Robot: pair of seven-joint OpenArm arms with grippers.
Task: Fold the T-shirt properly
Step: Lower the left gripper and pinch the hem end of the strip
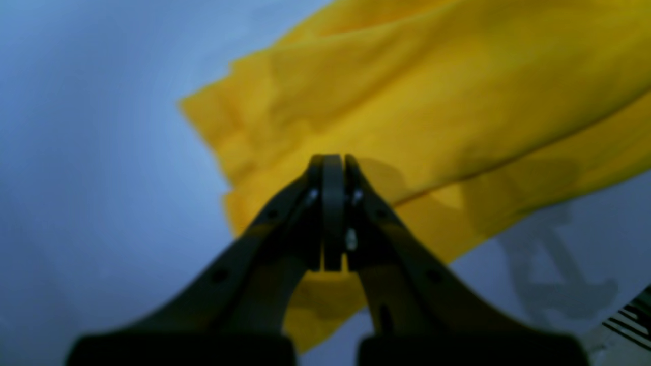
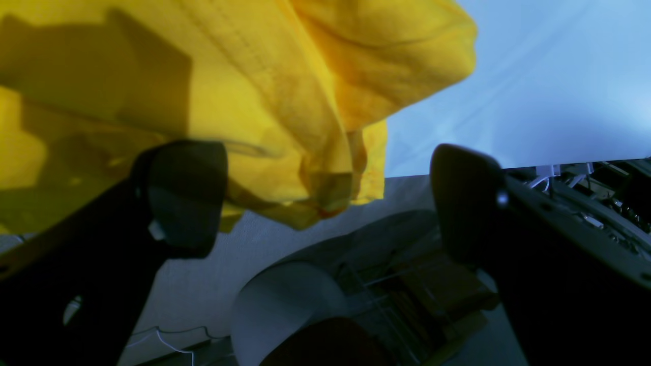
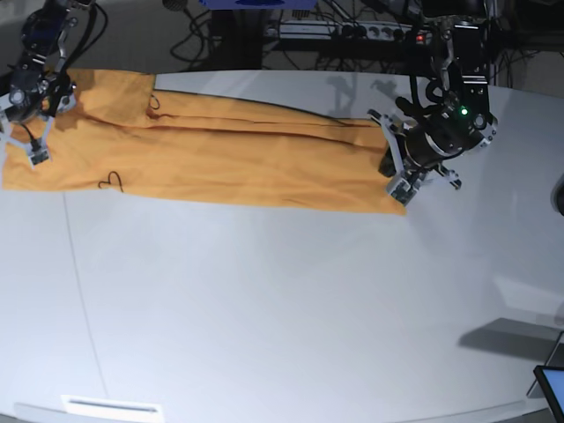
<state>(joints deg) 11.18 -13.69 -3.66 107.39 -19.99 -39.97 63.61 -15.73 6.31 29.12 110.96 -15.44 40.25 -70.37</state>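
1. Orange-yellow cloth, the T-shirt, lies as a long band across the far part of the white table, reaching from the left edge of the base view to the left gripper on that view's right
2. Only the base view shows this whole length, plus thin dark threads curled on the fabric
3. Left wrist view adds the close detail: the left gripper's fingers are pressed fully together over the shirt's edge, with no cloth visible between them
4. Right wrist view shows the right gripper spread wide, with bunched fabric hanging just beyond its fingers and nothing clasped
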